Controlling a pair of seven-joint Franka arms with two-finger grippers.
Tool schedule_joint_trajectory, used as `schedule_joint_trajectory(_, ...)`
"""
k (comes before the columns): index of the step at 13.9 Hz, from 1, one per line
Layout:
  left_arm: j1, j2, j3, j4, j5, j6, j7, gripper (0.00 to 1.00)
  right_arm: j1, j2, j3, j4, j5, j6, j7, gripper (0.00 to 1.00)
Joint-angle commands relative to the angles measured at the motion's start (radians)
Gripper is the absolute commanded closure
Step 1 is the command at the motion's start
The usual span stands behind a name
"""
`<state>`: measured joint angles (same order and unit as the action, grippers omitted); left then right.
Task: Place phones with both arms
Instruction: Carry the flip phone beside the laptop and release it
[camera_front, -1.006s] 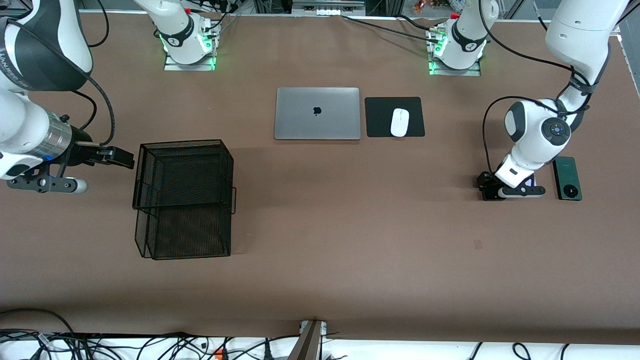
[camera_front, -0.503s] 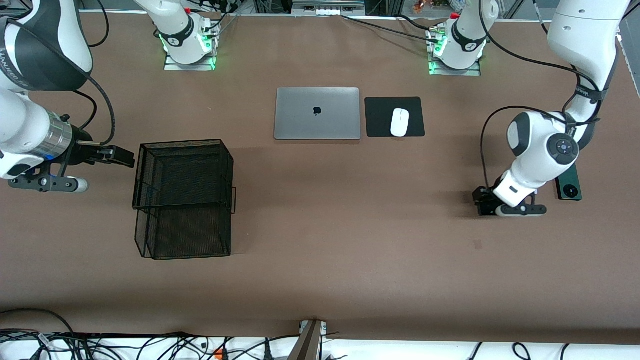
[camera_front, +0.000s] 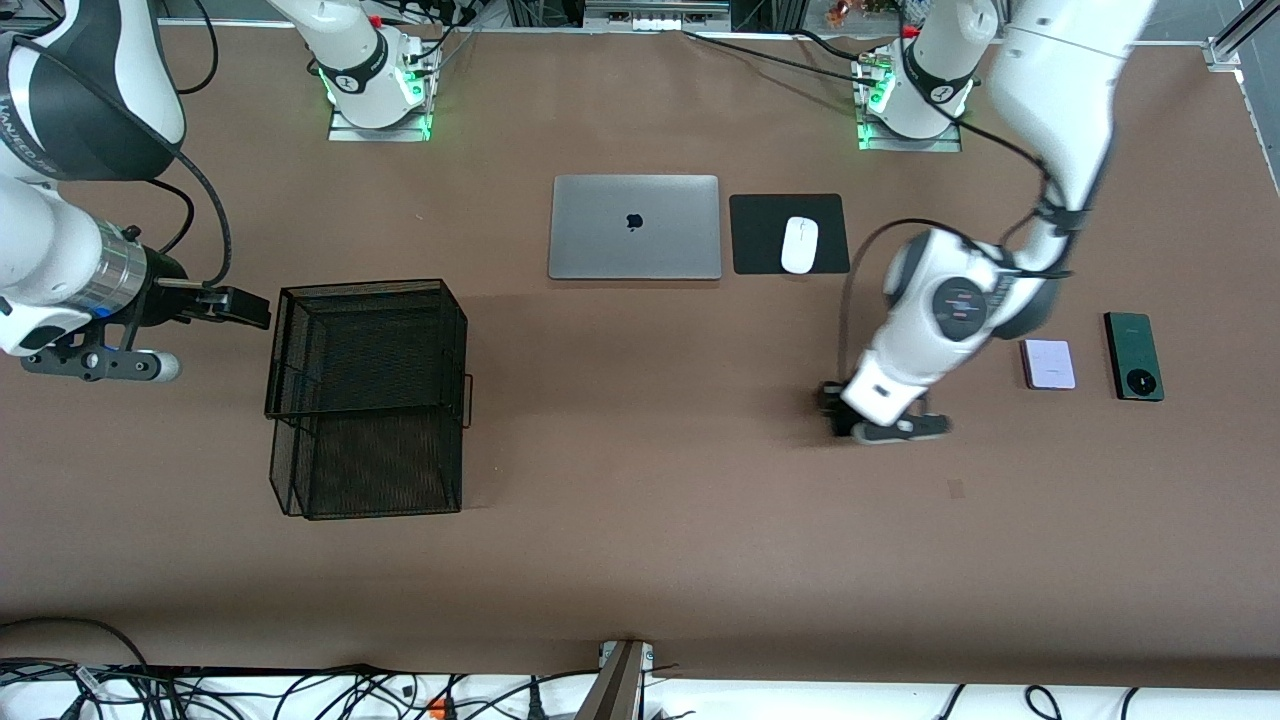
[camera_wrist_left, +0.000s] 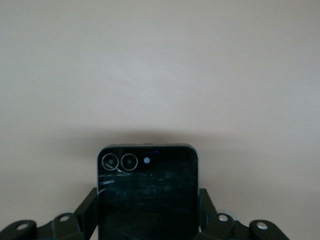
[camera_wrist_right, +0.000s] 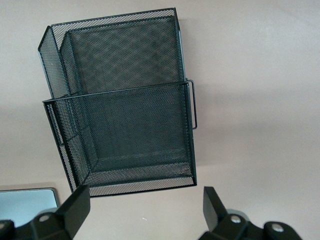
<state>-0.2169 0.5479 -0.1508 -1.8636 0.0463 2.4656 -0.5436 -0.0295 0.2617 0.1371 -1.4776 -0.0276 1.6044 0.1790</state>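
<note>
Gripping your glossy squarish black phone (camera_wrist_left: 146, 192), left gripper (camera_front: 885, 425) over the matte brown desk (camera_front: 640, 520), right gripper (camera_wrist_right: 145, 205) spread wide above the black wire-mesh basket (camera_front: 365, 395), lilac-white phone (camera_front: 1048, 363) beside the long green phone (camera_front: 1134, 356).

Front view: high, looking down across the table (camera_front: 640, 560) toward both bases. Left wrist view: close over bare tabletop. Right wrist view: above the mesh basket (camera_wrist_right: 125, 105), shared with front view (camera_front: 365, 395), laptop (camera_wrist_right: 25, 205) corner too.

left gripper (camera_front: 835, 412): fingers clamped, raised | right gripper (camera_front: 245, 310): fingers spread, waiting
</note>
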Motion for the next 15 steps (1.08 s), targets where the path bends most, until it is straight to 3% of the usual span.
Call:
schedule_joint_trajectory(1,-0.115,0.058,0.014,0.15,0.009,-0.1,-0.168,1.0,-0.004,-0.015,0.001,-0.007,0.009,-0.011,-0.01,0.0)
schedule_joint_trajectory(6,-0.349,0.203,0.025,0.394,0.018,-0.174,-0.404,1.0,-0.004,-0.013,0.001,-0.007,0.005,-0.003,-0.012,0.0)
schedule_joint_trajectory(9,-0.451,0.294,0.036,0.525,0.02,-0.175,-0.434,1.0,-0.003,-0.013,0.001,-0.007,0.003,0.002,-0.01,0.0)
schedule_joint_trajectory(15,-0.593,0.458,0.112,0.694,0.053,-0.175,-0.418,1.0,0.0,-0.013,0.004,-0.007,0.003,0.009,-0.006,0.0)
